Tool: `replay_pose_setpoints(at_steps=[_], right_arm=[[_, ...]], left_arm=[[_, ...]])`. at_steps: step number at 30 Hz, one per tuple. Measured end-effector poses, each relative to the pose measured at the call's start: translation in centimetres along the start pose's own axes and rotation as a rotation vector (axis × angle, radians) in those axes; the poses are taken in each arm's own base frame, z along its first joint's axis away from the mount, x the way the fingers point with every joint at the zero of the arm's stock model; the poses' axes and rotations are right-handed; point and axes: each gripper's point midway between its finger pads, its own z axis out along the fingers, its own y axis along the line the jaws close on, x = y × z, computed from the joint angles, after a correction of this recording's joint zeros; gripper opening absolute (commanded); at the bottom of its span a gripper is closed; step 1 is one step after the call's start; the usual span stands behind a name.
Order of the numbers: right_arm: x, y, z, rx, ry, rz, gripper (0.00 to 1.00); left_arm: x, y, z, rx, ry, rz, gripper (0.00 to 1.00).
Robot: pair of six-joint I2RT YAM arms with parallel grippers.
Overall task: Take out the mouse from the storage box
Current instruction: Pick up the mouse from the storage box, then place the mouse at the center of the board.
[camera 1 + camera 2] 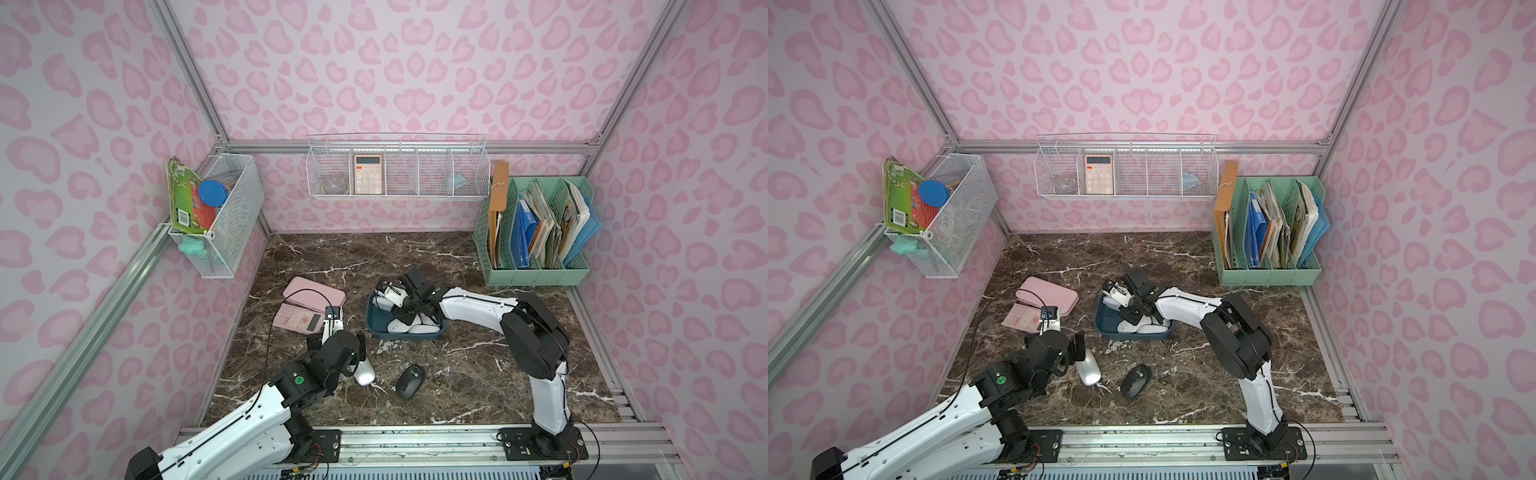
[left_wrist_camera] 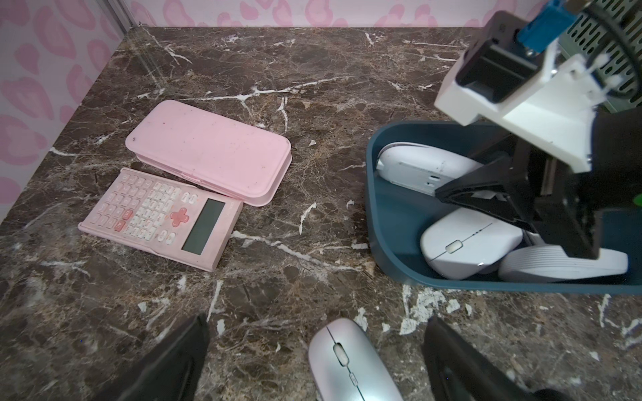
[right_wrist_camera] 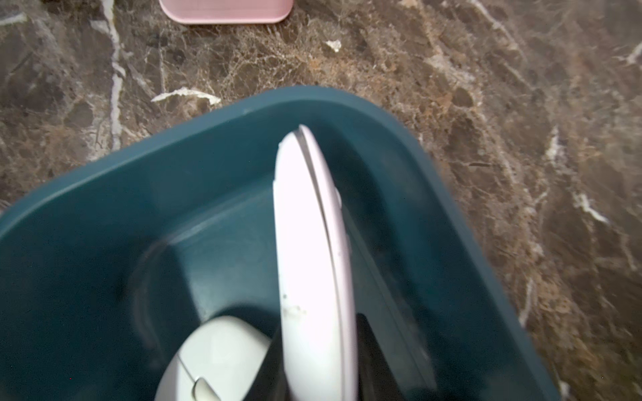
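Observation:
The storage box (image 1: 399, 337) (image 1: 1133, 336) is a shallow dark blue tub in the middle of the marble table. My right gripper (image 1: 395, 309) (image 3: 319, 347) reaches down into it and is shut on a white mouse (image 3: 312, 243) (image 2: 417, 166) that stands on its edge. Two more white mice (image 2: 465, 243) (image 2: 556, 265) lie in the box beside it. My left gripper (image 1: 337, 345) (image 2: 316, 317) hangs open above the table, to the left of the box. A silver mouse (image 1: 365, 374) (image 2: 351, 361) lies on the table between its spread fingers, touching neither.
A black mouse (image 1: 410, 381) lies on the table right of the silver one. A flat pink case (image 1: 318, 293) and a pink calculator (image 1: 297, 318) lie left of the box. A green file rack (image 1: 536, 232) stands at the back right. White wire baskets (image 1: 397, 174) hang on the walls.

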Motion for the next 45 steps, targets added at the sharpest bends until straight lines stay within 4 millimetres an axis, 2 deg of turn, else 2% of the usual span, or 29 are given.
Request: replay_pose_setpoints(at_steps=[4,14,18,22,27,30,37,45], right_arm=[[0.5,-0.3,-2.0,0.08,-0.013,0.027,0.08],[1.6,2.7,-8.6,0.252,-0.028,0.078,0.07],[2.8,5.4,-10.8,0.287,-0.009,0.097,0.07],[4.5,8.5,-11.8,0.3,0.037,0.124,0.06],[8.3,12.3,-12.9,0.313,0.126,0.167,0.05],[10.3,13.9,-14.0,0.319,0.155,0.205,0.05],[14.9,13.1,-15.7,0.388,0.212,0.367,0.06],[18.5,11.3,-14.5,0.508,0.311,0.479,0.05]], left_arm=[[-0.1,0.1,-0.1,-0.004,-0.007,-0.003,0.99],[-1.1,0.9,-0.9,-0.012,-0.06,-0.042,0.99],[-1.2,1.0,-1.0,-0.017,-0.066,-0.045,0.99],[-1.2,1.2,-1.1,-0.021,-0.068,-0.048,0.99],[-1.5,1.4,-1.5,-0.013,-0.084,-0.065,0.99],[-1.5,1.5,-1.7,-0.012,-0.085,-0.072,0.99],[-1.1,1.8,-1.7,-0.018,-0.074,-0.072,0.99],[-1.1,1.8,-1.7,-0.022,-0.075,-0.074,0.99]])
